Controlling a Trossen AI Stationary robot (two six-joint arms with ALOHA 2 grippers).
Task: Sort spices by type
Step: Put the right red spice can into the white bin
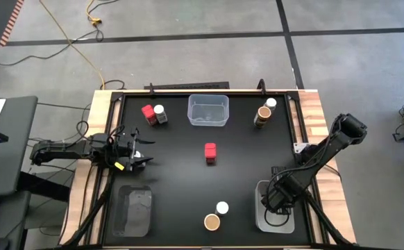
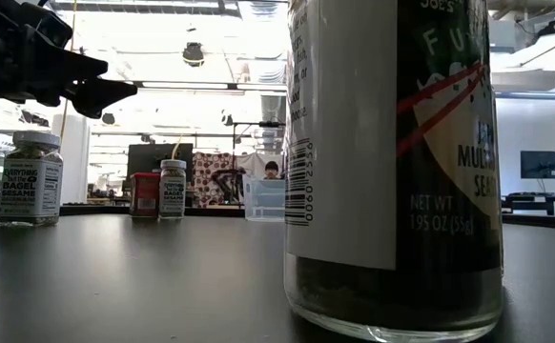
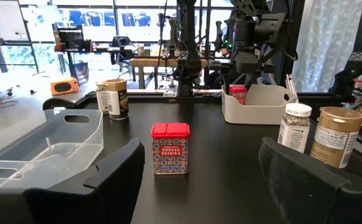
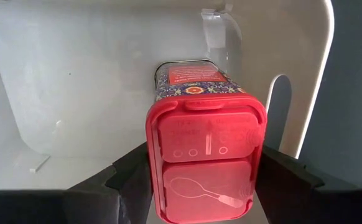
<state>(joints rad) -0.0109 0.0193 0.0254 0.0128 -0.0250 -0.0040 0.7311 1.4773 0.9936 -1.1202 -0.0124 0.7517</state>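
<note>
Left pincer (image 1: 141,154): hovers over the left part of the tabletop (image 1: 243,173), well left of the centre paprika tin (image 1: 210,153). Its fingers are spread apart and grasp nothing. The left wrist view is aimed straight at that tin (image 3: 170,147), which suggests it is lined up as the next pick.

Left bin (image 1: 132,212): a clear rectangular bin near the front left of the tabletop, on the left pincer's side of the centre tin. Contents cannot be made out.

Back-left pair: a red paprika tin (image 1: 147,112) stands just beside a white-lidded jar (image 1: 160,114), behind and left of the centre tin. Two types stand together here, so this pair looks unsorted.

Back bin (image 1: 208,111): a clear bin directly behind the centre tin.

Front pair: a tan-lidded jar (image 1: 212,221) and a white-lidded jar (image 1: 222,207) stand close together in front of the centre tin.

Back-right pair: a tan-lidded jar (image 1: 263,114) and a white-lidded jar (image 1: 270,104) stand close together, behind and right of the centre tin.

Right pincer (image 1: 275,205): positioned in the right bin (image 1: 261,189), front right of the centre tin. The right wrist view shows it clenched on a red paprika tin (image 4: 204,162), held above the bin floor, likely for release there. Sorting appears at an early stage.
</note>
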